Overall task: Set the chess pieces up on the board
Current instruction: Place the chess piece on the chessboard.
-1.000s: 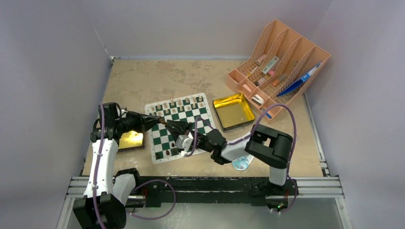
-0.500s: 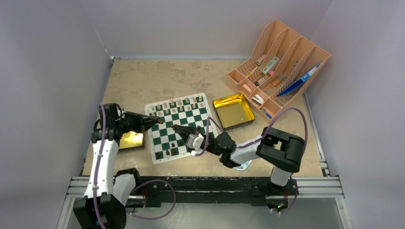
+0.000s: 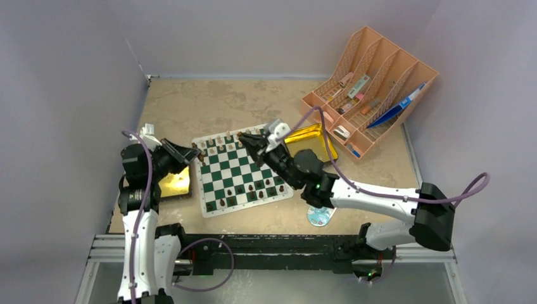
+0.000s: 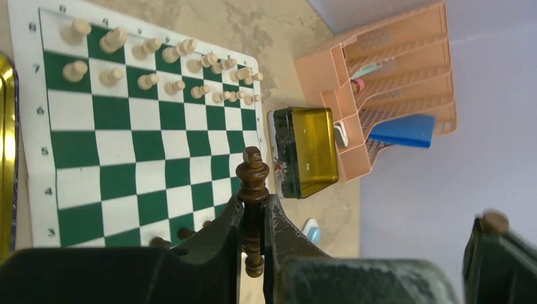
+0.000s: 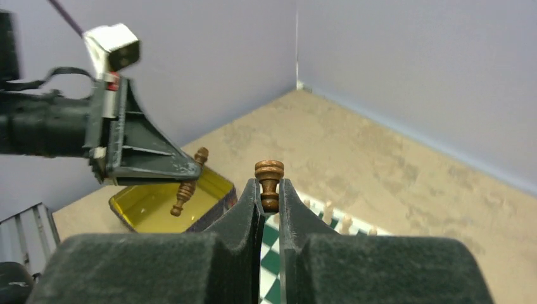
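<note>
The green-and-white board [image 3: 235, 170] lies mid-table. Tan chess pieces [image 3: 228, 138] fill its far rows and several dark brown ones [image 3: 253, 188] stand on its near rows. My left gripper [image 3: 197, 152] hovers at the board's left edge, shut on a dark brown piece [image 4: 252, 190] held by its stem. My right gripper [image 3: 248, 138] hangs above the board's far side, shut on a smaller dark brown piece [image 5: 269, 177]. The right wrist view shows the left gripper [image 5: 187, 170] and its piece over a gold tin [image 5: 158, 202].
One gold tin [image 3: 173, 185] sits left of the board and another [image 3: 310, 147] at its right. An orange rack [image 3: 370, 88] stands at the back right. A small blue-white item [image 3: 318, 216] lies near the front edge. Walls enclose the table.
My right arm has lifted from over the board's middle and swung to its far side with a piece. My left gripper has risen and drawn back a little to the left.
</note>
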